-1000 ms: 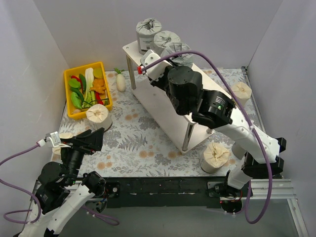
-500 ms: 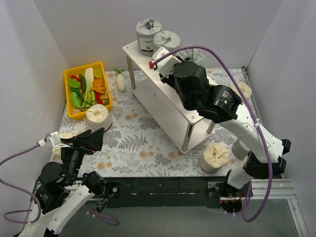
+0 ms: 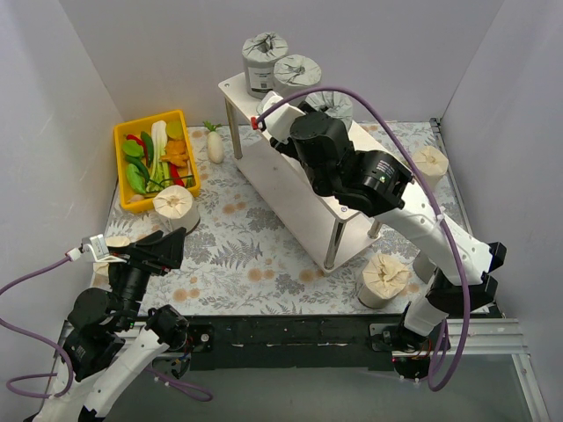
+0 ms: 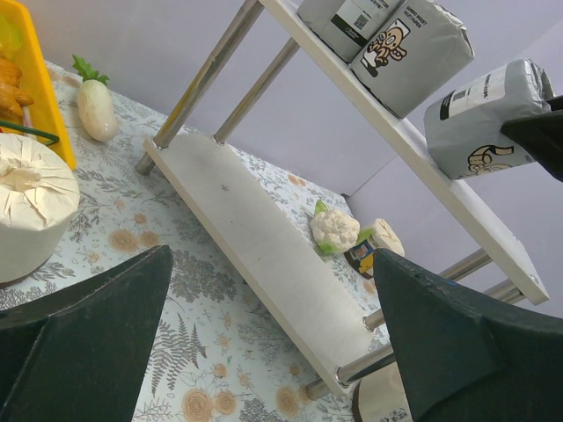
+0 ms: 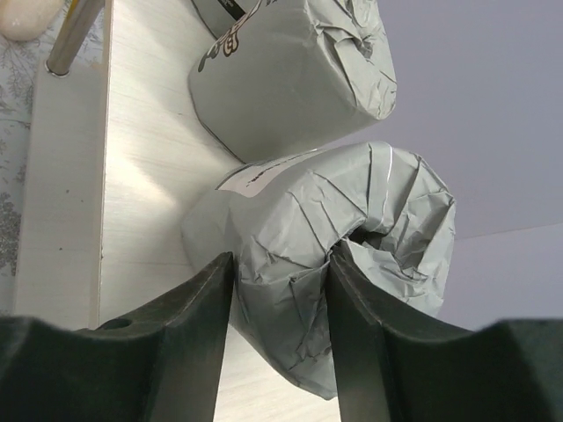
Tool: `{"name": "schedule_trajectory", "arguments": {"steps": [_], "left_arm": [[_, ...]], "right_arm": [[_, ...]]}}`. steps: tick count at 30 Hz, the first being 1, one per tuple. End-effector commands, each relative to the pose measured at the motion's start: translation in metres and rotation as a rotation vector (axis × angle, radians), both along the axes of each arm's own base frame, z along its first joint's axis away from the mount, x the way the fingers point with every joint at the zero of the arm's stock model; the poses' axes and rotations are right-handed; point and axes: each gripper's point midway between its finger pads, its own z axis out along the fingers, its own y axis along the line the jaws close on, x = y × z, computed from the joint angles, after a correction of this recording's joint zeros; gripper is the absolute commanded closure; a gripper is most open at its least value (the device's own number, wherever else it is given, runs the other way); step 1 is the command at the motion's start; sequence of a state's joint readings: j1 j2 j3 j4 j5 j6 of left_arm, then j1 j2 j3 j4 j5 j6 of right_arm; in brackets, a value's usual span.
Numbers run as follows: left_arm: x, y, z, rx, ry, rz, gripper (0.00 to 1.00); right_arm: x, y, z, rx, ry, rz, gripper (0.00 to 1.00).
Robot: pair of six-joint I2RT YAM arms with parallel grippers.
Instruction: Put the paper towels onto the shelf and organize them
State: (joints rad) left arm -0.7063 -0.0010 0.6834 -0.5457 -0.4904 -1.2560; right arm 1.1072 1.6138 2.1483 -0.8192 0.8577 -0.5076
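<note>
the right gripper [image 5: 280,268] straddles the twisted top of a grey paper towel roll [image 5: 387,220] standing on the top board of the shelf [image 5: 132,185], just beside a second grey roll [image 5: 281,79]. i cannot tell whether its fingers [image 5: 193,334] pinch the wrapping. the left gripper [image 4: 271,264] hangs wide apart and empty near a cream roll [image 4: 31,207].

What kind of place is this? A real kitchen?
Probably not: it looks like a robot practice booth. Plain white walls box in one flowery table, a left arm and a right arm are bolted at its edge, and a shelf holds wrapped paper towels.
</note>
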Motion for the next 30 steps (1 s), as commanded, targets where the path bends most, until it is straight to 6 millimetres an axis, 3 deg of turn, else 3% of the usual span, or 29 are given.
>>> {"name": "schedule_trajectory", "arguments": {"steps": [1, 14, 19, 26, 29, 30], "left_arm": [[-0.015, 0.015, 0.009, -0.042, -0.067, 0.012, 0.02], [-0.013, 0.014, 0.007, -0.038, -0.061, 0.013, 0.02], [-0.008, 0.011, 0.004, -0.025, -0.042, 0.019, 0.02], [0.020, -0.003, -0.018, 0.060, 0.108, 0.065, 0.02], [0.038, -0.006, -0.032, 0.115, 0.223, 0.134, 0.02], [0.049, -0.004, -0.044, 0.166, 0.290, 0.192, 0.02]], "right_arm": [[0.005, -0.007, 0.030, 0.058, -0.083, -0.038, 0.44], [0.003, -0.012, 0.042, 0.111, -0.114, -0.041, 0.33], [-0.003, -0.003, 0.042, 0.174, -0.088, 0.004, 0.32], [-0.024, 0.012, 0.043, 0.318, -0.020, 0.129, 0.32], [-0.037, 0.022, 0.035, 0.362, 0.027, 0.194, 0.33], [-0.045, 0.032, 0.027, 0.390, 0.071, 0.232, 0.33]]}}
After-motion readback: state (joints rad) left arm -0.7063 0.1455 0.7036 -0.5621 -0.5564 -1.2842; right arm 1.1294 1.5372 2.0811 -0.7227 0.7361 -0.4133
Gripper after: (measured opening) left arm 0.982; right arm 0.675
